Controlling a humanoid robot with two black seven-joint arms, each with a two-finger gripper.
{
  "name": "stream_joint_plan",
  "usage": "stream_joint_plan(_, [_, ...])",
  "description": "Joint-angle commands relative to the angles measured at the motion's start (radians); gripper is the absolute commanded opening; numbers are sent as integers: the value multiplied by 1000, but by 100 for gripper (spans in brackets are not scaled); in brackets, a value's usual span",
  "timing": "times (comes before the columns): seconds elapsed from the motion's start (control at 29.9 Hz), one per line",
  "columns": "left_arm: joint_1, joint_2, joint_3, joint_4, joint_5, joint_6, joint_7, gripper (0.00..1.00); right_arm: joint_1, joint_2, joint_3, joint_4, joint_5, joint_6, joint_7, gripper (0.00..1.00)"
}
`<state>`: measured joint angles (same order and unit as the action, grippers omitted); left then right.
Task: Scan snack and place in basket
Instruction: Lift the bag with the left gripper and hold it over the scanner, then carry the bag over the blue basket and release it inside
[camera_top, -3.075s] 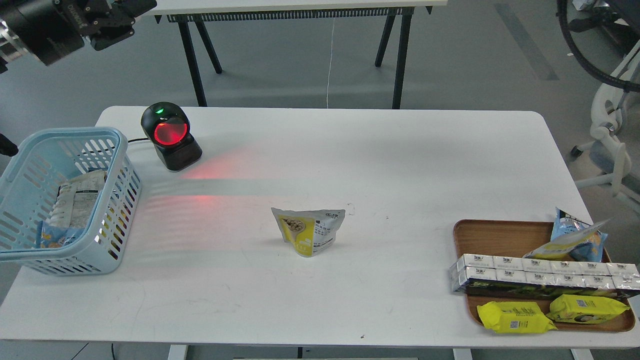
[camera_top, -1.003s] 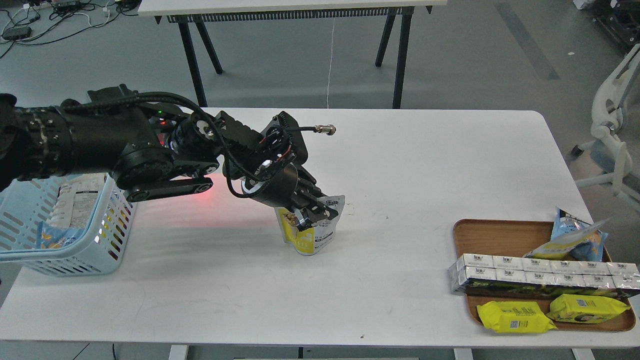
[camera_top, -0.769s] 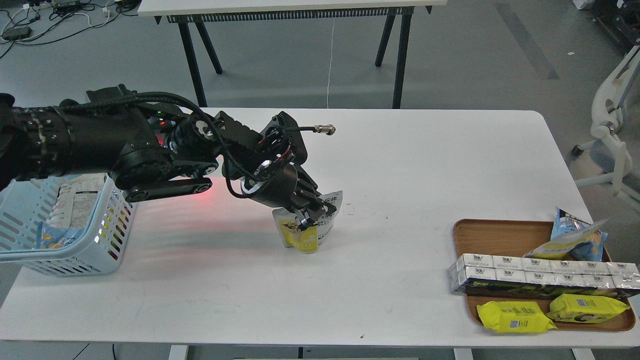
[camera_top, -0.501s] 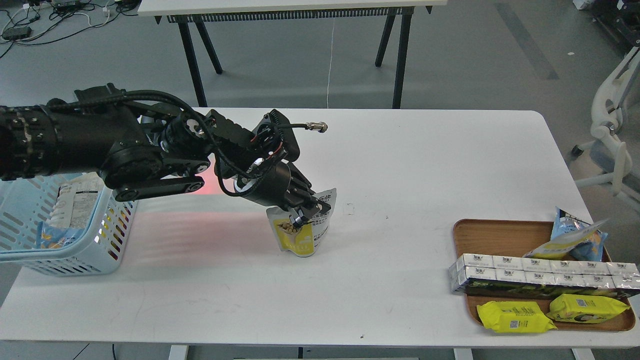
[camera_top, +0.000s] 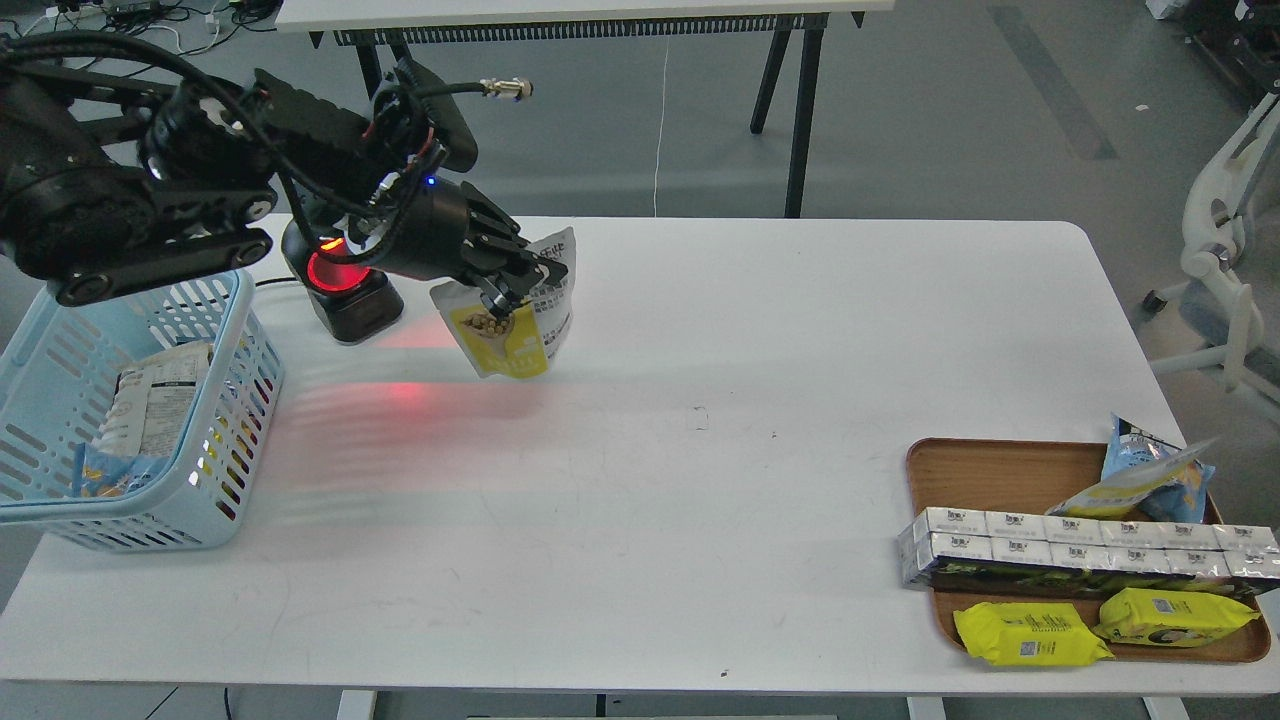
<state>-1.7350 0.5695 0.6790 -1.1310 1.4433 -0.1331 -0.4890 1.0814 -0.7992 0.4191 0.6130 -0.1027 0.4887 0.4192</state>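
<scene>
My left gripper (camera_top: 520, 285) is shut on the top of the snack (camera_top: 510, 335), a small yellow and white pouch. It holds the pouch in the air above the table, just right of the black scanner (camera_top: 340, 285) with its red glowing window. The light blue basket (camera_top: 215, 270) stands at the table's left edge, left of the scanner, with two packets lying inside. The right arm is out of view.
A brown wooden tray (camera_top: 1000, 465) at the front right holds a row of silver-white cartons (camera_top: 1080, 545), two flat yellow packs (camera_top: 1030, 635), a blue bag and a yellow and white pouch. Red scanner light falls on the white table (camera_top: 700, 400).
My left gripper closed on the pouch at the table's middle, lifted it and carried it up and left to beside the scanner.
</scene>
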Motion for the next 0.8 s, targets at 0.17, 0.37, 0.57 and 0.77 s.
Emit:
stream_joint_plan(0.17, [91, 76, -16, 117, 66, 3, 0, 1, 0, 3, 4, 4, 0, 0, 1, 99])
stream_joint_plan(0.37, [94, 102, -18, 116, 65, 0, 0, 1, 0, 9, 4, 4, 0, 0, 1, 99])
stream_joint_plan(0.57, [69, 171, -33, 83, 60, -25, 0, 1, 2, 8, 4, 1, 0, 0, 1, 99])
stream_joint_plan(0.77, [-50, 371, -68, -15, 65, -94, 0, 1, 2, 8, 4, -4, 0, 0, 1, 99])
